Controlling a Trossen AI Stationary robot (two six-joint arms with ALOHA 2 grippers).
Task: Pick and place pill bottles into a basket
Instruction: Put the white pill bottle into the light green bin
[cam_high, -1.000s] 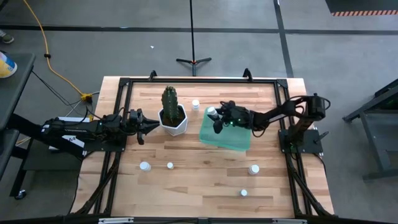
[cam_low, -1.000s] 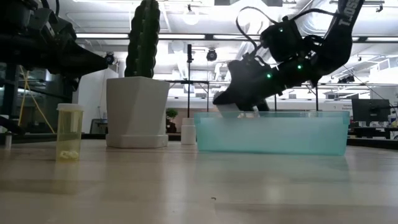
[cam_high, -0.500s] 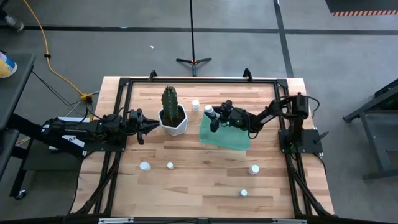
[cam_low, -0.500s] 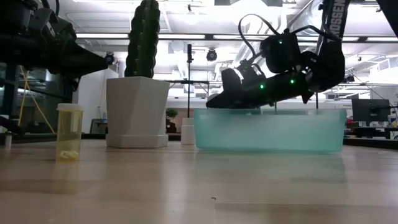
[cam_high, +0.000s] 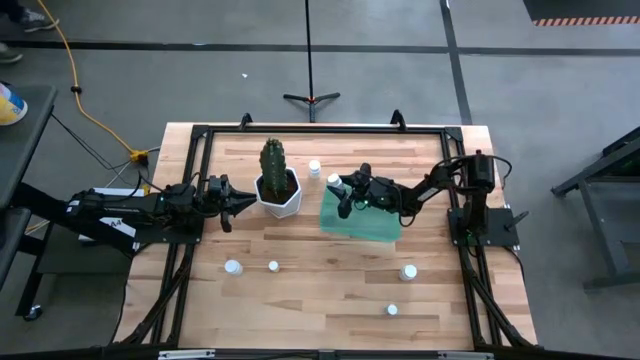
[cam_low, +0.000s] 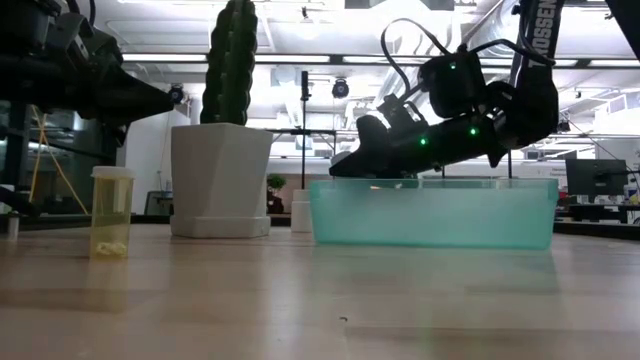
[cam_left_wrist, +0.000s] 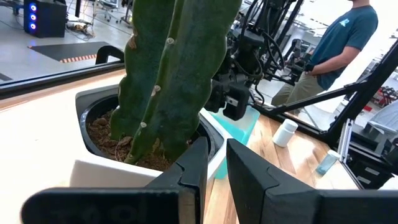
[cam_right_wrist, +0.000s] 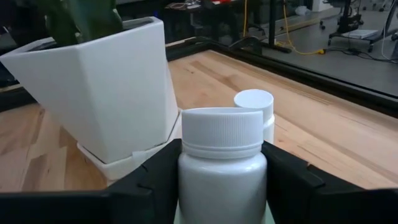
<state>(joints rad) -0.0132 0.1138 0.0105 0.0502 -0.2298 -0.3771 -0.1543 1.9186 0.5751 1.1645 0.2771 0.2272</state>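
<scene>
My right gripper (cam_high: 340, 192) holds a white pill bottle (cam_right_wrist: 221, 165) above the far left corner of the teal basket (cam_high: 365, 220), beside the white faceted cactus pot (cam_high: 281, 196). It also shows in the low view (cam_low: 345, 166), just above the basket's rim (cam_low: 430, 184). My left gripper (cam_high: 248, 203) waits part open at the pot's left side. Another white bottle (cam_high: 314, 167) stands on the table behind the pot. More bottles (cam_high: 232, 267) (cam_high: 273, 266) (cam_high: 408, 271) stand on the near half. My right gripper pinches the bottle's body just below the ribbed cap (cam_right_wrist: 219, 149) between its two fingers (cam_right_wrist: 155, 180). The fingers come from the table's right, slanting a little downward. The bottle stands cap up, lifted clear over the basket's far left corner.
The cactus (cam_low: 232, 60) rises tall from the pot, close to both grippers. A translucent yellow vial (cam_low: 111, 212) stands near the low camera. A last bottle (cam_high: 392, 310) stands near the front edge. A person (cam_left_wrist: 336, 43) stands beyond the table.
My right gripper has stayed with the bottle just above the basket's rim. It has shifted a little toward the table's left edge and has opened slightly, still holding the bottle. The right arm's elbow has moved inward.
</scene>
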